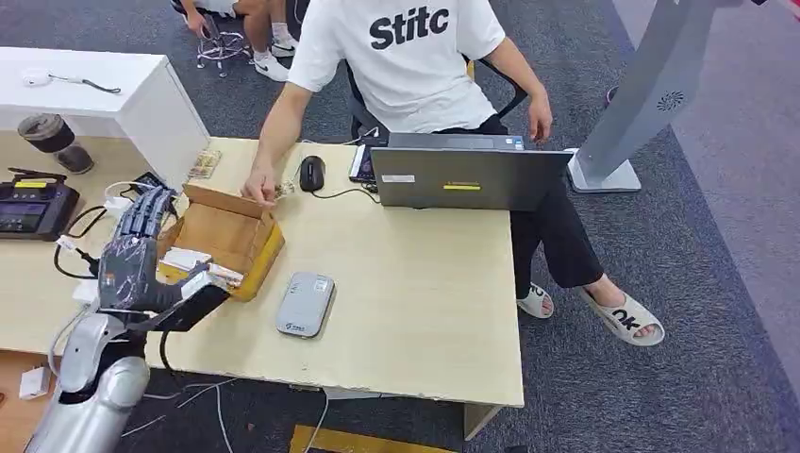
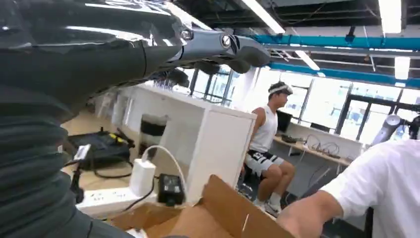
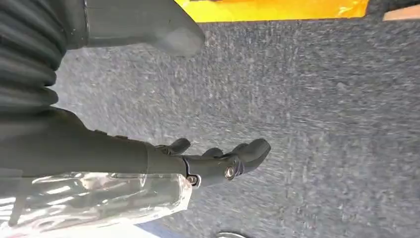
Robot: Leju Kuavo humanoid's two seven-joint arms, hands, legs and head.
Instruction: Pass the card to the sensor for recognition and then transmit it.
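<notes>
Left hand (image 1: 141, 260) over box (image 1: 247, 247), fingers spread, nothing held. Card (image 1: 185, 259) in box: thin, stiff, light, likely slippery; pinch by edge. Reader (image 1: 306, 304) beside box. Right hand (image 3: 218, 161) empty, fingers loosely apart.

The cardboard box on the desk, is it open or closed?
Open. The box has its flaps up, cards lie inside, and the left hand reaches over it.

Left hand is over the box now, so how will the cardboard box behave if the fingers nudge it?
The cardboard box looks light and open-topped, so it would probably slide on the smooth table. Its raised flap likely bends easily.
</notes>
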